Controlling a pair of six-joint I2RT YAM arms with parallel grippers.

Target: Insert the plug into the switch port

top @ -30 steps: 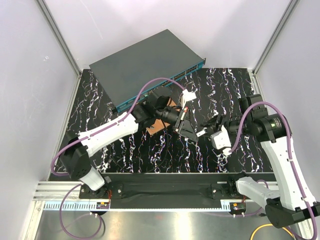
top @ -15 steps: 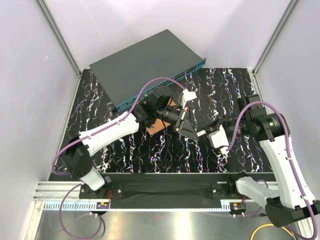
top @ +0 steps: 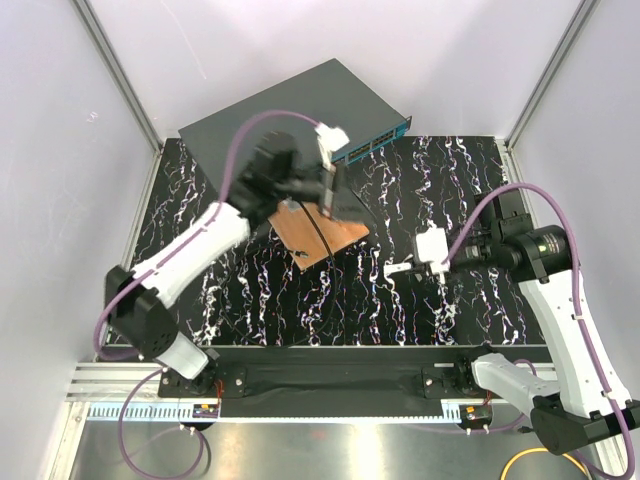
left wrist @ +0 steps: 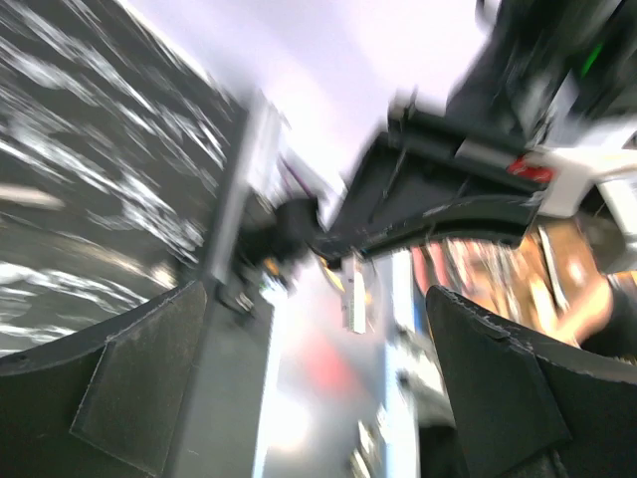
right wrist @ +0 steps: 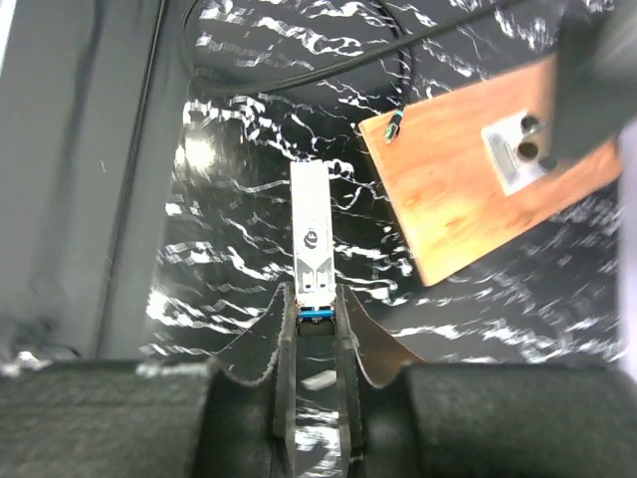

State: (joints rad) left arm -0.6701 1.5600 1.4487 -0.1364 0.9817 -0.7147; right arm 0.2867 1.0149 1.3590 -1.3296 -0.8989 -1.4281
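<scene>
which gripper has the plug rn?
The right gripper, shut on the silver, blue-tabbed plug. The left gripper is open and holds nothing.

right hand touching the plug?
Touching. The right wrist view shows the plug pinched at its blue end in the right hand, with no gap on either side.

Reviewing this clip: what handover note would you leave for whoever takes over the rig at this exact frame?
Left hand: open, nothing visibly held (wrist view blurred), by the front of the switch.
Right hand: shut on the plug, over the table, apart from the switch.
Done: plug grasped.
Left: bring the plug to a switch port and insert it.
</scene>
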